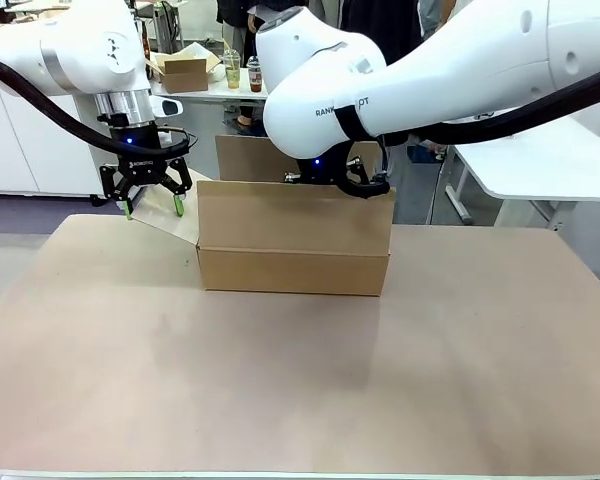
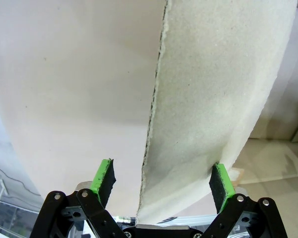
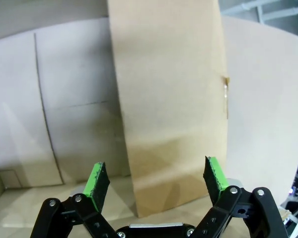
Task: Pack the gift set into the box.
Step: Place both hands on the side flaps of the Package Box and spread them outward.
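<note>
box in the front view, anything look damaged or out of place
Nothing is spilled or crushed. The box sits square on the table, flaps open; its left flap slants outward beside the open left pincer. One flap edge in the right wrist view carries a small ragged scrap.

One box [image 1: 295,265] stands on one table [image 1: 300,400]. Three flaps show plainly: a left flap [image 1: 175,215] leaning out from the box's left side, a front flap standing up, and a rear flap [image 1: 255,158] upright at its back. Over the box are two arms, with two grippers: the left gripper [image 1: 152,208] and the right gripper [image 3: 156,178]. Each has two green pads [image 2: 103,174], four in all. Beyond the box are one carton [image 1: 185,72] and two cups [image 1: 232,70] [image 1: 254,73].
</note>
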`<state>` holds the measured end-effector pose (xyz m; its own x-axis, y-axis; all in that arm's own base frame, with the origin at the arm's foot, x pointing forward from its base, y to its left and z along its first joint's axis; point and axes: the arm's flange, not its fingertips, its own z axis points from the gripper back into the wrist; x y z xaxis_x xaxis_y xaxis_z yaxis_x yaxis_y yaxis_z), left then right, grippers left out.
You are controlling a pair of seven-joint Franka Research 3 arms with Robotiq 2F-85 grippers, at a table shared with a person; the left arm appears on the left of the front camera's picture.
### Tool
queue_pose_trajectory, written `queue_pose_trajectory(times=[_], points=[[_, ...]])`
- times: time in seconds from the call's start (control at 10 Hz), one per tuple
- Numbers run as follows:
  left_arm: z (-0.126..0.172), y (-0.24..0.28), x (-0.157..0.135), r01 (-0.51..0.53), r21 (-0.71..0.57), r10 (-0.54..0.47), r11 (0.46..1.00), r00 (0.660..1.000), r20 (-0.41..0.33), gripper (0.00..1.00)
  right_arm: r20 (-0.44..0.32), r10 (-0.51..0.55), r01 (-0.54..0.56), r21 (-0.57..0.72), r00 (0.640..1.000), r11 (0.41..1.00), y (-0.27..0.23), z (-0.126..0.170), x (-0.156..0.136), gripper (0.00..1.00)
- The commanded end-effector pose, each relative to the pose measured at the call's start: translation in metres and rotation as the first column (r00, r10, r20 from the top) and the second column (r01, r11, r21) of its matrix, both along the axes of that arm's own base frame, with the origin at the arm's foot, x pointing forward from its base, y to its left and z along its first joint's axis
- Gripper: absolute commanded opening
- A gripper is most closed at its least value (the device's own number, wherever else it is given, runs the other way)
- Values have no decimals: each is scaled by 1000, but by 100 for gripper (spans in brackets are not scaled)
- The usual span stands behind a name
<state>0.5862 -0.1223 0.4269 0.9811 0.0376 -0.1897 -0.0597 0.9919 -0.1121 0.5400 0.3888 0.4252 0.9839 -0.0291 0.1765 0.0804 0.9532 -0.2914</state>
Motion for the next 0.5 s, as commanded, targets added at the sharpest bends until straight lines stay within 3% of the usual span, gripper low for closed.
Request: queue_pose_trajectory(times=[0.0,0.4], points=[[3,2,-1,-13,21,13,1000,1000,0,100,-14,51,-51,3,999,999,14,4,12,100],[3,2,-1,-13,21,13,1000,1000,0,100,-4,47,-47,-41,999,998,18,-1,17,100]])
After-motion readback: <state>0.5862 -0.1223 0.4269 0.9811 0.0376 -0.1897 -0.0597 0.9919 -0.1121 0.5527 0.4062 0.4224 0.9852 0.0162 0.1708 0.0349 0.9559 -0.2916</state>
